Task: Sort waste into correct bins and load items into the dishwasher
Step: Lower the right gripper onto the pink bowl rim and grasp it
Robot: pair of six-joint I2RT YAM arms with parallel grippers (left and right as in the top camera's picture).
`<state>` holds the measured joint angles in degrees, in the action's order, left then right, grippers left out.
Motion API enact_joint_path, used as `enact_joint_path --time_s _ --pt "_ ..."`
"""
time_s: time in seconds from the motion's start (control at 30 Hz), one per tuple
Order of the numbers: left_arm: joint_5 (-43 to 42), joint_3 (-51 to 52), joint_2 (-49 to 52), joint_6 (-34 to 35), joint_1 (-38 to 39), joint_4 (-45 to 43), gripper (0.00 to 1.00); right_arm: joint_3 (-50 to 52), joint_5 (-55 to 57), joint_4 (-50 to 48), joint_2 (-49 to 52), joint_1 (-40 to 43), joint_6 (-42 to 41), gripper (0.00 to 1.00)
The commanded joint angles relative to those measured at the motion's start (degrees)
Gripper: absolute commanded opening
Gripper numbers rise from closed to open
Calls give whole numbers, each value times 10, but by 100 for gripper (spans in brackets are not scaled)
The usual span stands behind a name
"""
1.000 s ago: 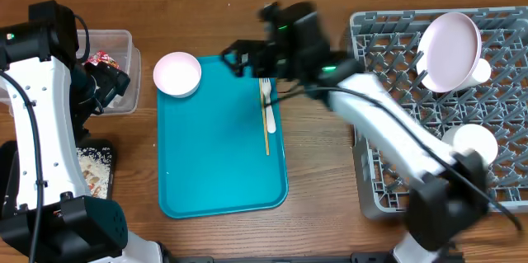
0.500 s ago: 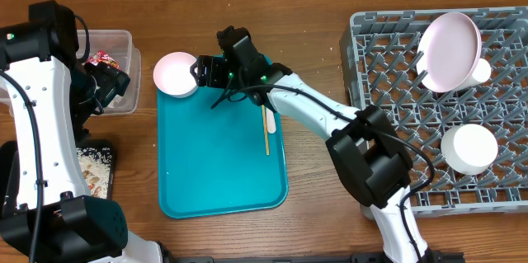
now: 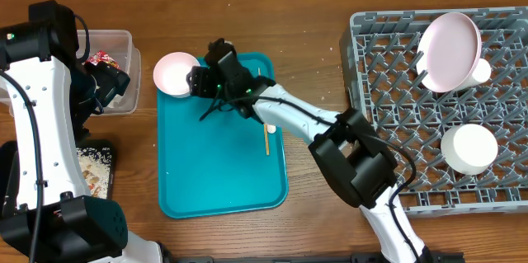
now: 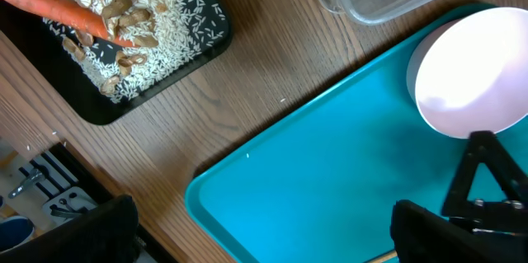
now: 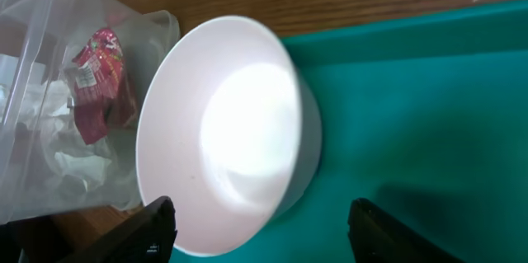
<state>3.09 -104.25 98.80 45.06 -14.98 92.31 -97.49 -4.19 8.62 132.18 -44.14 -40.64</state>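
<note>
A small round white bowl (image 3: pixel 176 74) sits at the far left corner of the flat teal tray (image 3: pixel 223 172), between the parted jaws of the right gripper (image 5: pixel 260 207). The jaws of the left gripper (image 4: pixel 262 209) gape wide, holding nothing.

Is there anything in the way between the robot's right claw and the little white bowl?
Nothing visible does. The right gripper faces the white bowl directly, its jaws apart, with the bowl's near rim between them.
</note>
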Motion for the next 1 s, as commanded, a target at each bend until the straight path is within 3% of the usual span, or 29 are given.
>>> enact_joint_path --time_s 0.0,0.83,0.93,0.97 --pt "5 0 3 2 4 0 100 -14 41 11 5 -5 1 64" --pt "5 0 3 2 4 0 100 -14 71 18 37 -15 -1 61" --pt "5 0 3 2 4 0 100 -19 71 23 37 -15 -1 54" --pt "5 0 3 2 4 0 100 -31 72 45 37 -14 -1 45"
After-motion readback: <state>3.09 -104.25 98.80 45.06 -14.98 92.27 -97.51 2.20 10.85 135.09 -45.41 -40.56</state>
